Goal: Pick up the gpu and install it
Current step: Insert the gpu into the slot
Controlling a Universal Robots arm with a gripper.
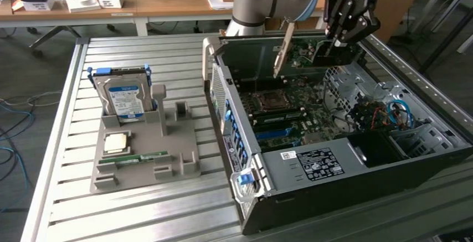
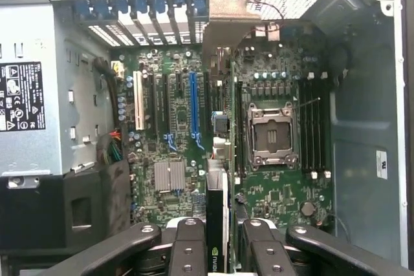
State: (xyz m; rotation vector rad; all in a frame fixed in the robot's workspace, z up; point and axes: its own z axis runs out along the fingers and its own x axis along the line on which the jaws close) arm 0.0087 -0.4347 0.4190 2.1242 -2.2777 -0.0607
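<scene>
Jaws closed on the gpu (image 1: 327, 55), gripping the card by its upper edge. The card hangs upright inside the open computer case (image 1: 414, 159), over the far part of the motherboard (image 1: 296, 106), its pale bracket strip (image 1: 283, 47) toward the case's rear wall. In the wrist view I see the gpu (image 2: 218, 189) edge-on between the blue expansion slot (image 2: 193, 105) and the CPU socket (image 2: 272, 135). I cannot tell whether its lower edge touches the board. On the exterior view's left, a grey holder tray (image 1: 174, 159) sits on the slatted tabletop (image 1: 148, 209), carrying a hard drive (image 1: 124, 99) standing upright and a green memory stick (image 1: 140, 158) lying flat.
</scene>
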